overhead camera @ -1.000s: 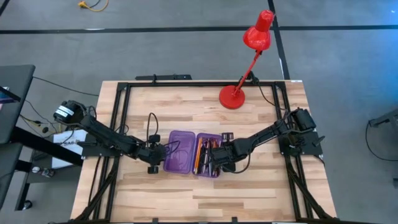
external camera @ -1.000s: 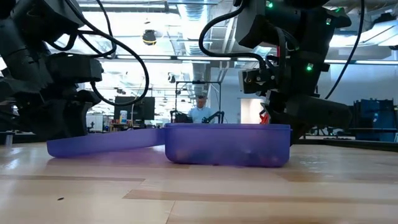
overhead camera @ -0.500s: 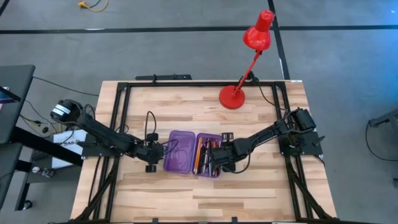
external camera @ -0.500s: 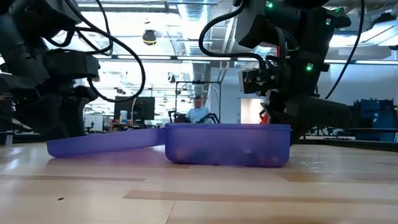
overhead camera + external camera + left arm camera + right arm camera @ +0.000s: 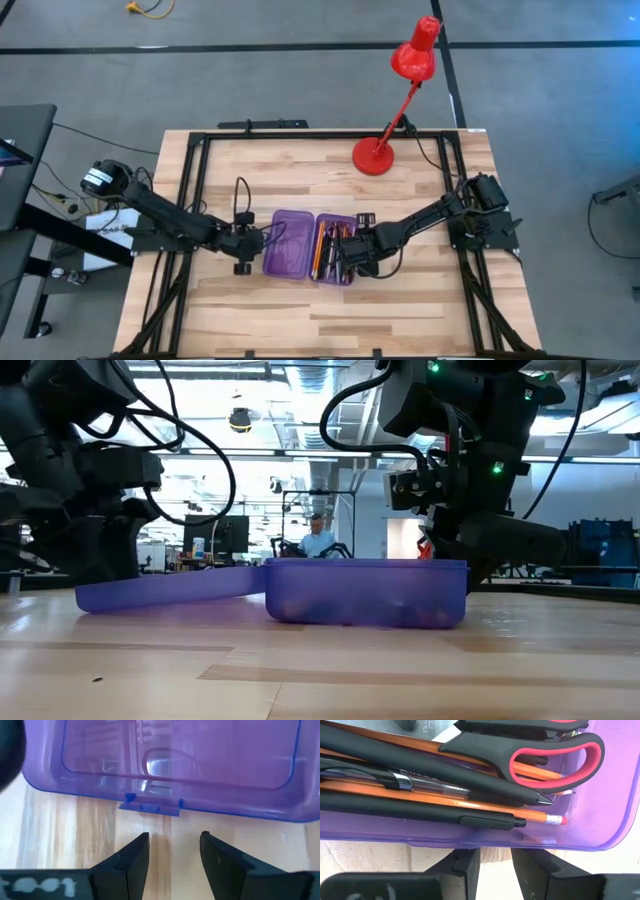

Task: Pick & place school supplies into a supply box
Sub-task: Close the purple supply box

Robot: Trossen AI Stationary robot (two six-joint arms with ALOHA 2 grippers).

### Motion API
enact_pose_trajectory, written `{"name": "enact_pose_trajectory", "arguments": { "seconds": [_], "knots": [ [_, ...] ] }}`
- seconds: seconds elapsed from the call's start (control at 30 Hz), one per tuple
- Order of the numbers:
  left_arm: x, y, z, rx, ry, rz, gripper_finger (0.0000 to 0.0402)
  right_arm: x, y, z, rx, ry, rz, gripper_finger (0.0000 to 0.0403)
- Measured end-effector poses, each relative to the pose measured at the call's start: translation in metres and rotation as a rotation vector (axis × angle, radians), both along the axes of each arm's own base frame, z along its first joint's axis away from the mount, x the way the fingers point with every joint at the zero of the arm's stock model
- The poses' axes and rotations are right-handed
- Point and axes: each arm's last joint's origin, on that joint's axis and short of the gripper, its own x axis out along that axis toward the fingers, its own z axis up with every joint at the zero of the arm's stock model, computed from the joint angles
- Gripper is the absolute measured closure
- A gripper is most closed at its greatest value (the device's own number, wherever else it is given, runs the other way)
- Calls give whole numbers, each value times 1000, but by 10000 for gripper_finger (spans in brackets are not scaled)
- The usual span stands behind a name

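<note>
— Sitting open at the middle of the table [image 5: 330, 310], the box [image 5: 335, 249] has its lid [image 5: 289, 243] folded flat toward the left arm. Pens [image 5: 420, 815], pencils [image 5: 530, 812] and the red-handled scissors [image 5: 545, 757] all lie inside the tray. So what is left, by my reading, is shutting it.

— Where do the grippers stand?

— The left gripper [image 5: 172, 852] is low, just beside the lid's outer edge, fingers spread with a clear gap and aimed at the small latch tab [image 5: 150, 807]. It holds nothing. The right gripper [image 5: 495, 862] is at the tray's outer wall, fingers parted too, empty, the wall right in front of them.

— How would you close it well?

— Get a left finger under the tab edge and swing the lid up and over in an arc around the hinge — not a straight push, or the whole box will slide. The right gripper looks well placed to brace the tray against that. Watch the scissor handles: they ride high near the rim and could stop the lid from seating.

— And the lamp [image 5: 405, 95]?

— At the far edge, well apart.
</note>
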Motion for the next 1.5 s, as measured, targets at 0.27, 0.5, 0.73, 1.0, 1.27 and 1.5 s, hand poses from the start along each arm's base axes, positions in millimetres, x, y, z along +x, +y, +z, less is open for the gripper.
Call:
{"name": "enact_pose_trajectory", "arguments": {
  "seconds": [0.27,0.5,0.73,1.0,1.27,1.5],
  "knots": [
    [5,7,1,-16,-8,-3,239,0,0,0,1,-4,0,296],
    [9,16,1,-26,-11,-12,239,0,0,0,1,-5,2,296],
    [12,19,3,-33,-31,-32,239,1,0,0,-1,-3,11,296],
    [13,19,3,-36,-38,-42,239,1,0,0,-3,0,24,296],
    [13,19,4,-38,-42,-44,239,1,0,0,-3,0,24,296],
    [13,19,4,-44,-40,-47,239,1,0,1,-7,1,32,296]
  ]
}}
